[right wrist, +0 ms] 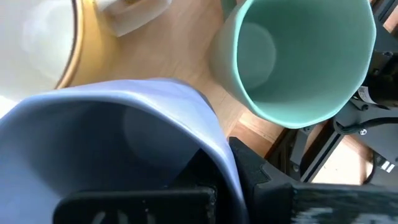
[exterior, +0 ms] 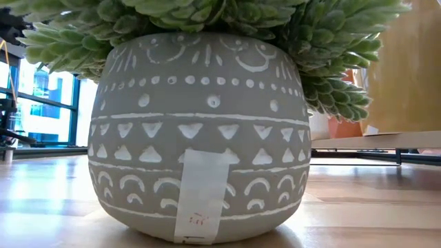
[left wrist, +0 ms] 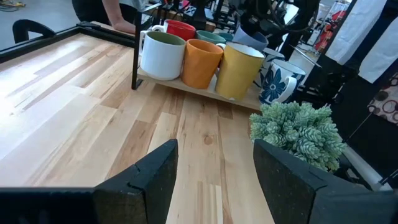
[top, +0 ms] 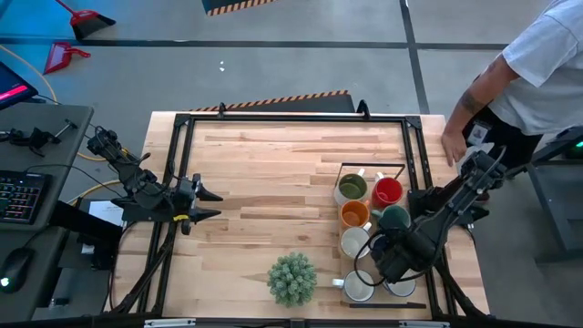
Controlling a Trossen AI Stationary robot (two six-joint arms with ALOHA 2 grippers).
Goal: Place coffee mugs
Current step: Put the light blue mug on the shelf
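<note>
Several coffee mugs stand on a wooden tray [left wrist: 186, 87] at the table's right: a white one with an olive inside [left wrist: 163, 55], an orange one [left wrist: 202, 62], a yellow one [left wrist: 239, 68], a red one [top: 387, 191] and a teal one [right wrist: 305, 56]. My right gripper [top: 393, 257] hangs over the tray's near half, pointing down, shut on a blue-grey mug [right wrist: 124, 137]. That mug also shows in the left wrist view [left wrist: 252, 38], above the yellow one. My left gripper [left wrist: 214, 168] waits open at the table's left edge. My right gripper has the blue-grey mug by its rim and wall [right wrist: 214, 149], one finger [right wrist: 255, 171] outside and the other inside the hollow. The fingers come from above, pointing down. The mug hangs lifted clear of the tray, tilted, above the other mugs.
A spiky green plant [top: 292, 279] in a patterned grey pot [exterior: 200, 131] stands near the table's front edge, left of the tray. A black frame [top: 187, 123] runs round the table. A person [top: 519, 73] stands at the far right corner, a hand [top: 453, 144] on the table.
</note>
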